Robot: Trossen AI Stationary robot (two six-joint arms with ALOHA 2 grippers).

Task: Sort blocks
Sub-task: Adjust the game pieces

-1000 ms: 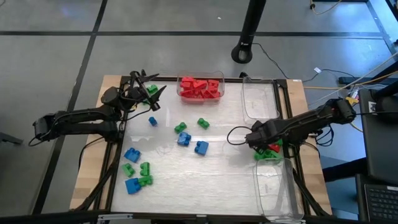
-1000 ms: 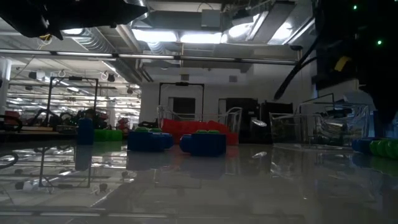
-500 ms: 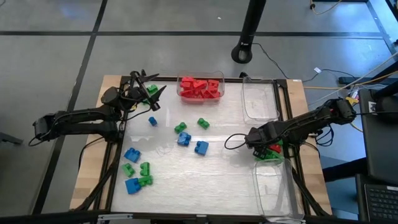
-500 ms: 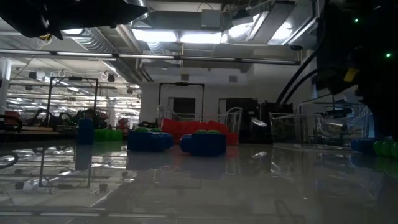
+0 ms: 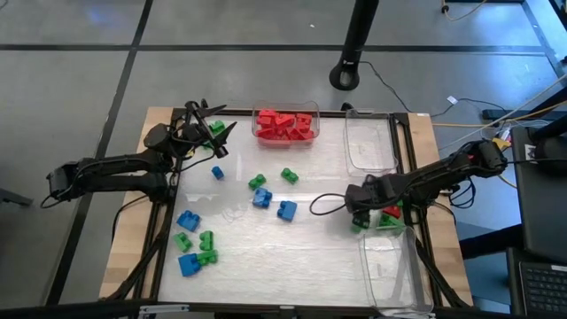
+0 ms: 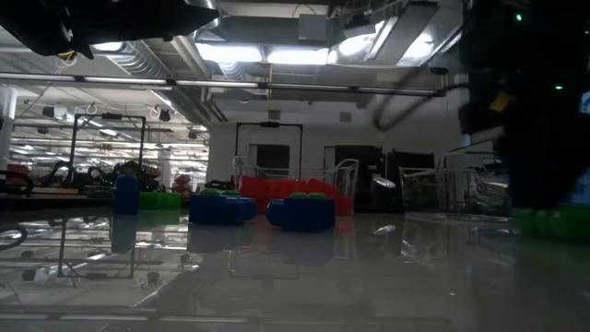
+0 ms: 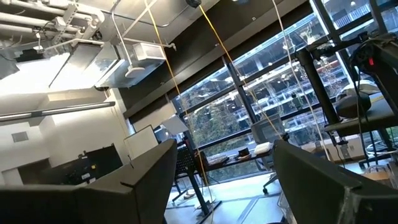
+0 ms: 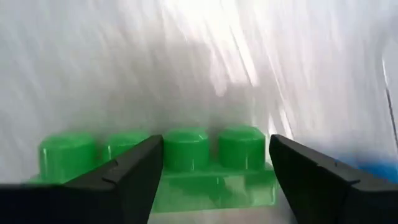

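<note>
Red, green and blue blocks are in play. Several red ones fill a clear bin (image 5: 285, 125) at the far edge. Loose blue blocks (image 5: 286, 210) and green blocks (image 5: 257, 182) lie scattered on the table's middle and left. My right gripper (image 5: 354, 215) is open and tipped down over a four-stud green block (image 8: 186, 155) that lies flat on the table (image 5: 356, 227). Its fingers stand just short of the block without touching it. Green and red blocks (image 5: 388, 216) sit beside the gripper, toward the right edge. My left gripper (image 5: 214, 124) waits open at the far left corner.
An empty clear bin (image 5: 370, 142) stands at the far right. Another clear bin (image 5: 394, 266) stands at the near right, close by, on the near side of my right gripper. A black cable loop (image 5: 326, 206) sticks out above the table left of that gripper. The bare table middle (image 5: 292, 257) offers free room.
My right gripper has moved toward the table's left edge and slightly toward the near edge. Its cable loop has moved left with it. A green block now shows on the table at its fingertips.
</note>
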